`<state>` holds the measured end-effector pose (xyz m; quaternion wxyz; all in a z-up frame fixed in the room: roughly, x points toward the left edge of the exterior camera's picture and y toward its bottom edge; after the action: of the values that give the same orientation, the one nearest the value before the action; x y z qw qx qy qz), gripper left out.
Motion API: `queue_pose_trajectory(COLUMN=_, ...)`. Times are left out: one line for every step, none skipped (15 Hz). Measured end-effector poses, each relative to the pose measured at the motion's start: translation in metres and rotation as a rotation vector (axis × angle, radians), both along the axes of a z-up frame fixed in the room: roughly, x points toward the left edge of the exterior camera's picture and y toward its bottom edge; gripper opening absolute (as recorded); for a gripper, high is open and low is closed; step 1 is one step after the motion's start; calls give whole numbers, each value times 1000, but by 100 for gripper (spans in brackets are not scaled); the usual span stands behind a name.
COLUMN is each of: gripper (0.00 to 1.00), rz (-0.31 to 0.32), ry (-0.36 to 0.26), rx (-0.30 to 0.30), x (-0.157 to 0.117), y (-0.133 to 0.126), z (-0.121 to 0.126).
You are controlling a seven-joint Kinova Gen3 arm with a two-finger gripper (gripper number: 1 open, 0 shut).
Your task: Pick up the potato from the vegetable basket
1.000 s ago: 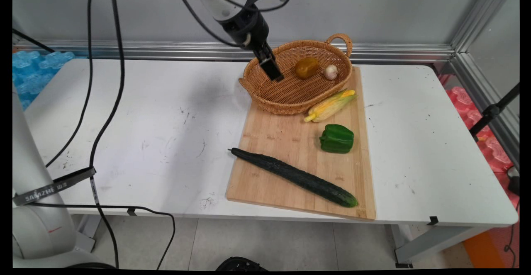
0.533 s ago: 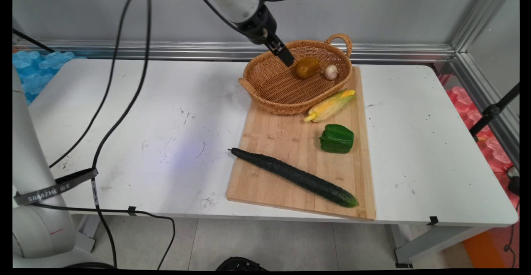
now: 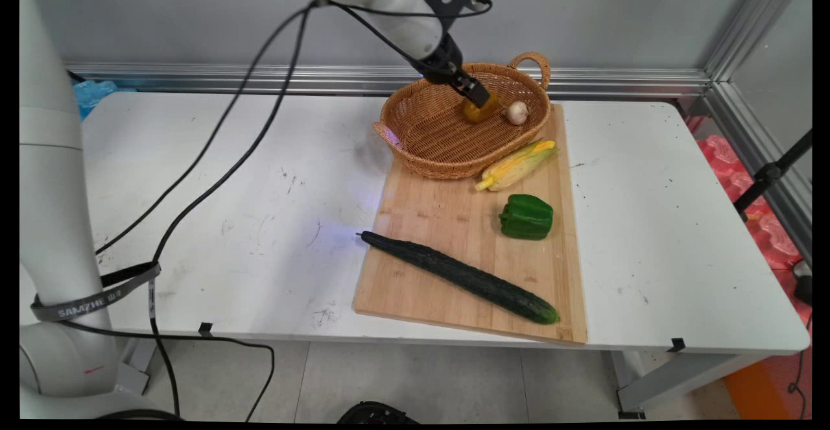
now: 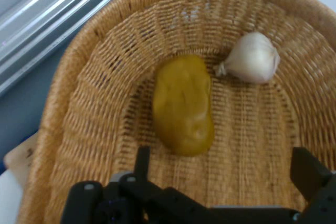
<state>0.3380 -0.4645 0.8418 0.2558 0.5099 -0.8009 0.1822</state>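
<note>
Gripper (image 4: 223, 163) spread, empty, hovering inside basket (image 3: 421, 138) just above potato (image 4: 183, 104). Garlic (image 4: 253, 57) touching potato at its 2 o'clock. Basket on board (image 3: 454, 255) far end.

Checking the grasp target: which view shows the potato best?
Hand view: the potato lies whole and unobstructed in the basket, beside the garlic. In the main view the gripper covers part of it.

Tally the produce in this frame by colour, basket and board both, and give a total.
Green: 2, cucumber and bell pepper
Yellow: 2, potato and corn cob
White: 1, garlic bulb
Total: 5
</note>
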Motion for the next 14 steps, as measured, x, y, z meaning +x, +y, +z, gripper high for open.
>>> queue_pose_trajectory(gripper=100, rz=7, ry=6, rx=0, x=-2, y=-5, z=-5)
queue_pose_trajectory(gripper=100, rz=18, ry=15, rx=0, x=-6, y=-13, z=-14)
queue_pose_trajectory(gripper=100, rz=27, ry=22, rx=1, x=-10, y=-19, z=-21)
queue_pose_trajectory(gripper=100, rz=32, ry=25, rx=1, x=-12, y=-24, z=-26)
queue_pose_trajectory(gripper=100, rz=41, ry=29, rx=2, x=-15, y=-31, z=-34)
queue_pose_trajectory(gripper=100, rz=48, ry=32, rx=3, x=-17, y=-37, z=-41)
queue_pose_trajectory(gripper=100, rz=55, ry=34, rx=3, x=-20, y=-44, z=-49)
queue_pose_trajectory(gripper=100, rz=60, ry=34, rx=4, x=-22, y=-49, z=-54)
queue_pose_trajectory(gripper=100, rz=64, ry=34, rx=4, x=-23, y=-53, z=-58)
queue_pose_trajectory(gripper=100, rz=68, ry=33, rx=4, x=-24, y=-57, z=-63)
queue_pose_trajectory(gripper=100, rz=71, ry=33, rx=4, x=-25, y=-60, z=-66)
queue_pose_trajectory(gripper=100, rz=73, ry=32, rx=3, x=-26, y=-64, z=-70)
queue_pose_trajectory(gripper=100, rz=74, ry=32, rx=3, x=-27, y=-67, z=-73)
queue_pose_trajectory(gripper=100, rz=73, ry=32, rx=2, x=-28, y=-69, z=-75)
